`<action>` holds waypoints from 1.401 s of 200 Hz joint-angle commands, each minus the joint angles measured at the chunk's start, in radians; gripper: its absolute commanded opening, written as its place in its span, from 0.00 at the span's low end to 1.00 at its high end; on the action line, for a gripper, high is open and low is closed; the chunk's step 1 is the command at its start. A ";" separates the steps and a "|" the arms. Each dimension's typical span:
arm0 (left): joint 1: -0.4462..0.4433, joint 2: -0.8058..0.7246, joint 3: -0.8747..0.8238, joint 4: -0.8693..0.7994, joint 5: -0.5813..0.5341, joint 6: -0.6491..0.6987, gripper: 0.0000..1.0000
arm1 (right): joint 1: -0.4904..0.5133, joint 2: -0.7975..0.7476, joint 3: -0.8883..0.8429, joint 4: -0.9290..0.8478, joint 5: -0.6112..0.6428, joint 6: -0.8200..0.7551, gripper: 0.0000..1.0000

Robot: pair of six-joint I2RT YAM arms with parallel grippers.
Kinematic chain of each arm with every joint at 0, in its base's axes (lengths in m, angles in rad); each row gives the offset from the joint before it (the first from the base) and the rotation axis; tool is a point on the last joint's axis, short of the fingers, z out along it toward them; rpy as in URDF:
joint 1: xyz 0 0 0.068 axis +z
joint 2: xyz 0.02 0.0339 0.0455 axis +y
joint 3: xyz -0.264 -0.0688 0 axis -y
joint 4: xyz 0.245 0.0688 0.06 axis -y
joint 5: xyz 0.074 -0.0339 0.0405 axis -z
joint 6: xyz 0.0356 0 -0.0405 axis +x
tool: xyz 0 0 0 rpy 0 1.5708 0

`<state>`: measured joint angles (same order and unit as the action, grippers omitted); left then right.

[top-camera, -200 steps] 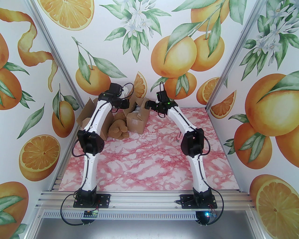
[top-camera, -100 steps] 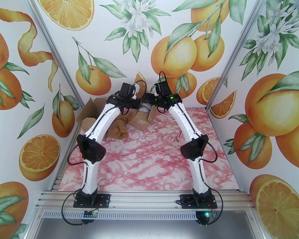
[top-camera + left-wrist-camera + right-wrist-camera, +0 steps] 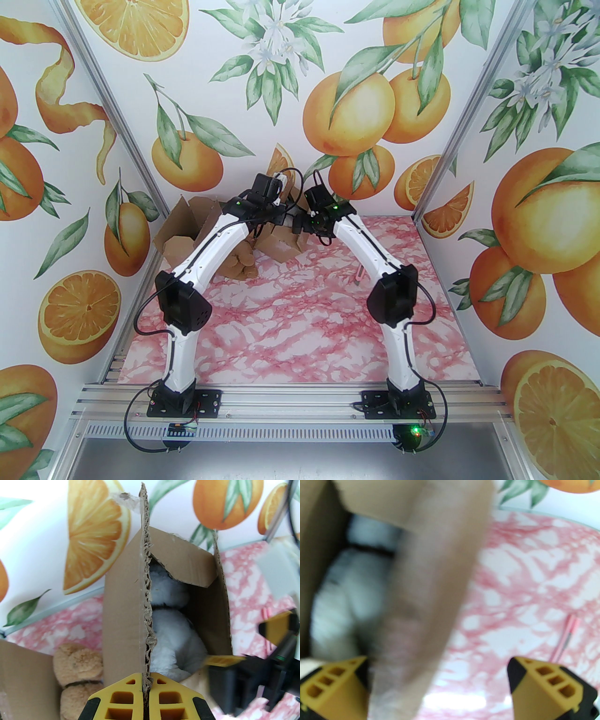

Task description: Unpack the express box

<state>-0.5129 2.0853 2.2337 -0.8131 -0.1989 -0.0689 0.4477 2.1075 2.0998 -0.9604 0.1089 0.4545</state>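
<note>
Cardboard box flap clamped in left jaws, right jaws wide apart, both arms arched inward.

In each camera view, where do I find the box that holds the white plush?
Top external: box in the upper centre, at the far edge of the table.
Left wrist: box in the centre, its flap edge pinched by the left gripper.
Right wrist: box, blurred, in the left half.
Shared landmark: the pink stick on the table, right of the box.

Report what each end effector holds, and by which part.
Left end effector pinches the cardboard box by a flap's torn edge. Right end effector is open, holding nothing.
</note>
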 commanded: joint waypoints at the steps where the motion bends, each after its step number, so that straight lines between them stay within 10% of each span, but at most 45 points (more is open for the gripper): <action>1: 0.005 -0.105 -0.033 0.135 -0.045 0.011 0.00 | -0.057 -0.171 -0.231 0.170 -0.029 0.061 1.00; 71: -0.003 -0.167 -0.151 0.211 -0.030 0.026 0.00 | -0.152 -0.432 -0.633 0.739 -0.270 0.223 1.00; 105: -0.038 -0.193 -0.206 0.267 -0.100 0.054 0.00 | -0.082 -0.388 -0.412 0.671 -0.277 0.230 1.00; 195: -0.094 -0.264 -0.336 0.421 -0.196 0.089 0.00 | -0.028 -0.107 -0.214 0.555 -0.372 0.307 0.46; 280: -0.096 -0.273 -0.393 0.489 0.039 0.089 0.00 | -0.032 -0.088 -0.391 0.808 -0.410 0.380 0.78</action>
<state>-0.6052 1.8843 1.8519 -0.4622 -0.2604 0.0143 0.4118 2.0037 1.7370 -0.2924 -0.2584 0.7883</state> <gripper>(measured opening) 0.077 0.757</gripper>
